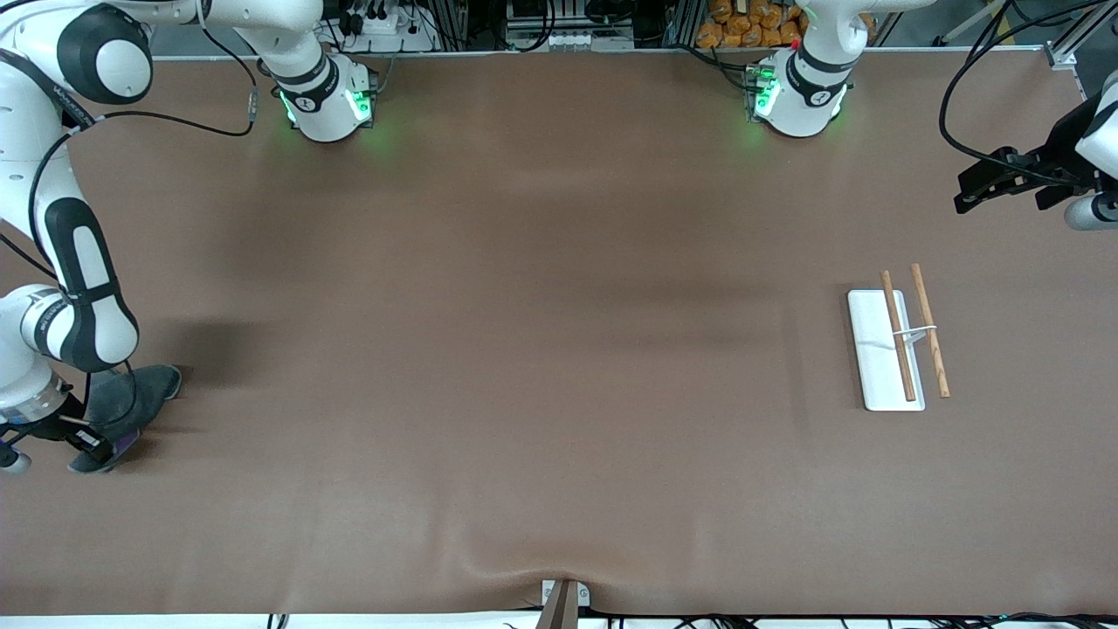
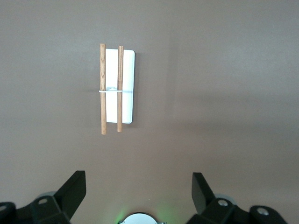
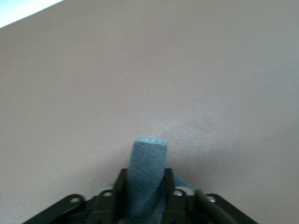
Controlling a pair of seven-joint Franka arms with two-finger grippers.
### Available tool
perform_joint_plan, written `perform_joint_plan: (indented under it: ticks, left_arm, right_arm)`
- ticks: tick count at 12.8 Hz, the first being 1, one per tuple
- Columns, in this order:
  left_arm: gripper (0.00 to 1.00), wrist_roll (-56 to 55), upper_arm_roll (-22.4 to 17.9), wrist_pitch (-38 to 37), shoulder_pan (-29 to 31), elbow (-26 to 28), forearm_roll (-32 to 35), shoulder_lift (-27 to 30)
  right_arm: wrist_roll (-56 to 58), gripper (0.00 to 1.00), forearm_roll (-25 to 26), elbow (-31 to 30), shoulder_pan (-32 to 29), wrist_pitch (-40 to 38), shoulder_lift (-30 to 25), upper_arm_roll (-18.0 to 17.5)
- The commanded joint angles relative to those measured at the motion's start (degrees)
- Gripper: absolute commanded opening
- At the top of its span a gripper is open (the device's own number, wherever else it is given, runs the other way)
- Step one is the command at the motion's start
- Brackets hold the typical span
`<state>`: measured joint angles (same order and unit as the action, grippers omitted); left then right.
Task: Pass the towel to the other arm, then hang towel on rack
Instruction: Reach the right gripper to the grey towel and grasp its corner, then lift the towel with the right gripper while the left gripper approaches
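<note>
The towel [image 1: 140,395] is dark grey with a purple edge showing and sits at the right arm's end of the table. My right gripper [image 1: 86,433] is closing on it. In the right wrist view a grey fold of the towel [image 3: 148,154] sticks out between the fingers of the right gripper [image 3: 145,181]. The rack [image 1: 900,345] has a white base, two wooden rods and a wire bracket, and stands toward the left arm's end. My left gripper [image 1: 980,187] is open and empty, up in the air near the table's end. The left wrist view shows the rack [image 2: 117,88] past the left gripper [image 2: 138,191].
Both arm bases [image 1: 327,105] stand along the table's edge farthest from the front camera. A small clamp [image 1: 563,603] sits at the table's nearest edge. The brown table cover [image 1: 541,349] is bare between the towel and the rack.
</note>
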<state>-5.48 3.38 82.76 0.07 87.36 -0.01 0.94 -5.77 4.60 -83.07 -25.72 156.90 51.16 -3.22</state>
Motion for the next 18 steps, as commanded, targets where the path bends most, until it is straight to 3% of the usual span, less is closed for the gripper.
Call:
perform_joint_plan:
  ticks: [1,6,12,18]
  left_arm:
    - [1.00,0.6,0.1,0.2,0.3,0.1,-1.0,0.0]
    - [1.00,0.6,0.2,0.2,0.4,0.3,-1.0,0.1]
    - [1.00,0.6,0.3,0.2,0.3,0.3,-1.0,0.0]
    - [1.00,0.4,0.4,0.9,0.2,0.7,-1.0,-1.1]
  right_arm:
    - [-0.1,0.00,1.1,-0.4,0.9,-2.6,-2.7,-0.3]
    - [-0.1,0.00,1.2,-0.1,5.4,-24.5,-15.1,-0.6]
    - [3.0,0.00,0.8,0.1,14.5,-41.7,-26.5,-0.9]
    - [2.2,0.00,0.4,2.1,31.7,-42.6,-30.4,-0.9]
